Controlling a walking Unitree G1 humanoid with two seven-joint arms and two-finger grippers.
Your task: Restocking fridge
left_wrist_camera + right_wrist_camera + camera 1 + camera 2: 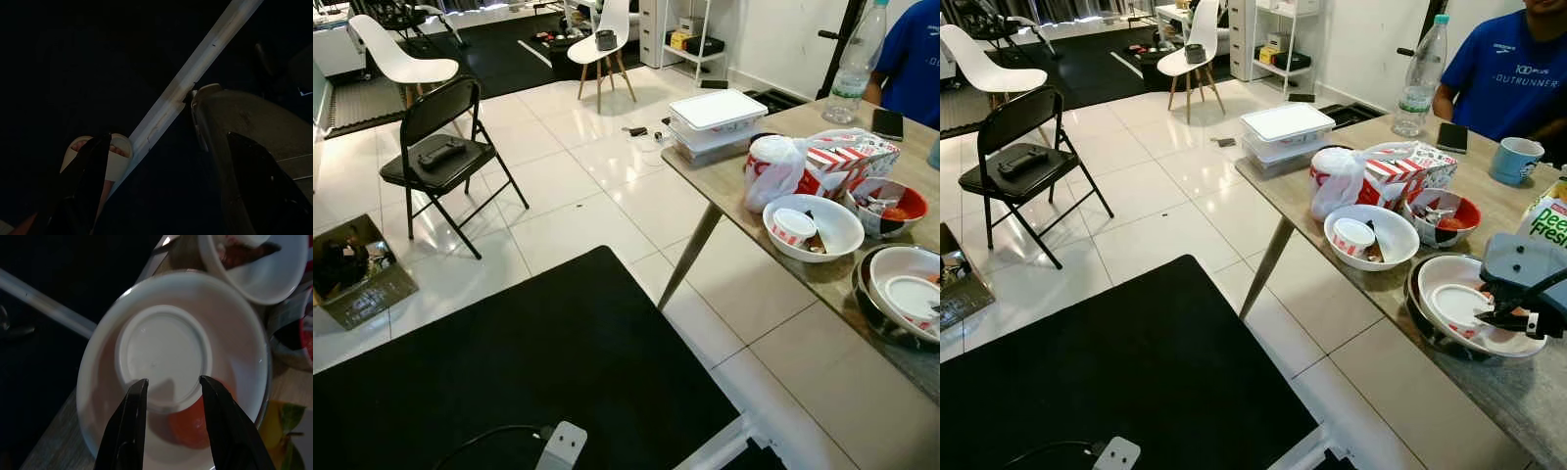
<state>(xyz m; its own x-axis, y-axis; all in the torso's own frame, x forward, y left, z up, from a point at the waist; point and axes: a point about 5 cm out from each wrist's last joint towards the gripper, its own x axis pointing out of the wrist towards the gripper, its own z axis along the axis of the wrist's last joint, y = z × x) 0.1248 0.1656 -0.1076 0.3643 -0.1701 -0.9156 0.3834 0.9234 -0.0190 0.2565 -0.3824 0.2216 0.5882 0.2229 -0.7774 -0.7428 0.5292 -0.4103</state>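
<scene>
Here, on the wooden table at the right of the scene:

- Lid: white, round, lying inside the near white bowl at the table's near end; a red-orange patch shows beside it in the bowl.
- Right gripper: just above that lid, its two black fingers spread apart, one on either side of the lid's near rim; whether they touch it cannot be told. Its grey body hangs over the bowl's right side.
- Second white bowl: just beyond the first, holding a small white cup and dark scraps.
- Red bowl: to the right of the second bowl, with wrappers in it.
- White plastic bag and a red-striped carton: farther along, touching each other.
- Stacked lidded containers: at the table's far left corner.
- Clear water bottle, dark phone, blue mug: at the far right end.
- Person in a blue shirt: seated behind the far end.
- Table: pale wood, angled legs.
- Black folding chair: far left on white floor tiles, a dark remote on its seat.
- Black mat: near, left of the table.
- Left gripper: dark and low, over a sandalled foot; finger state cannot be told.
</scene>
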